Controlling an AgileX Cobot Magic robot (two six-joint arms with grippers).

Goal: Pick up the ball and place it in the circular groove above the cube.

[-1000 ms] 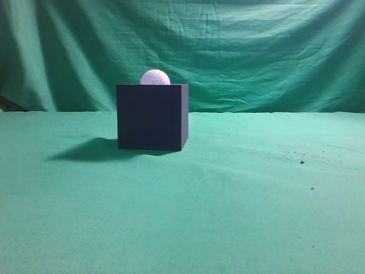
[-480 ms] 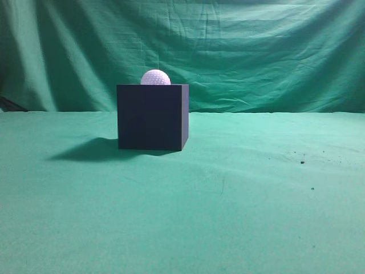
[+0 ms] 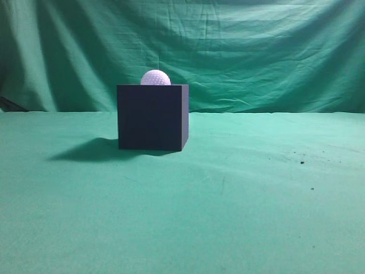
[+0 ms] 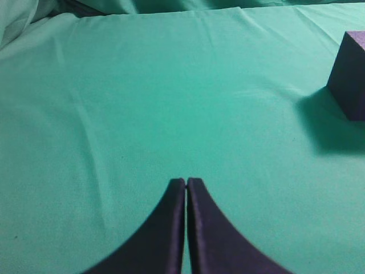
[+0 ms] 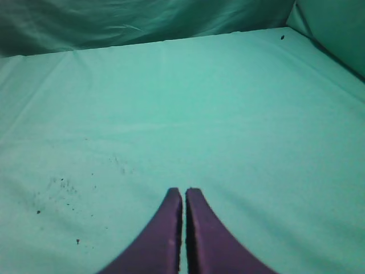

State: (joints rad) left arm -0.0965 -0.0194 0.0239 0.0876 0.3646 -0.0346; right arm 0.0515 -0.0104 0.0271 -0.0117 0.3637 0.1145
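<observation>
The dark navy cube (image 3: 153,117) stands on the green cloth, left of centre in the exterior view. The white dimpled ball (image 3: 155,77) rests on top of it, its lower part sunk below the cube's top edge. A corner of the cube (image 4: 349,74) shows at the right edge of the left wrist view. My left gripper (image 4: 186,181) is shut and empty above bare cloth, well to the left of the cube. My right gripper (image 5: 183,191) is shut and empty above bare cloth. Neither gripper shows in the exterior view.
Green cloth covers the table (image 3: 239,200) and hangs as a backdrop (image 3: 228,45). Small dark specks lie on the cloth at the right (image 3: 301,162) and in the right wrist view (image 5: 57,185). The cube casts a shadow to its left (image 3: 85,151).
</observation>
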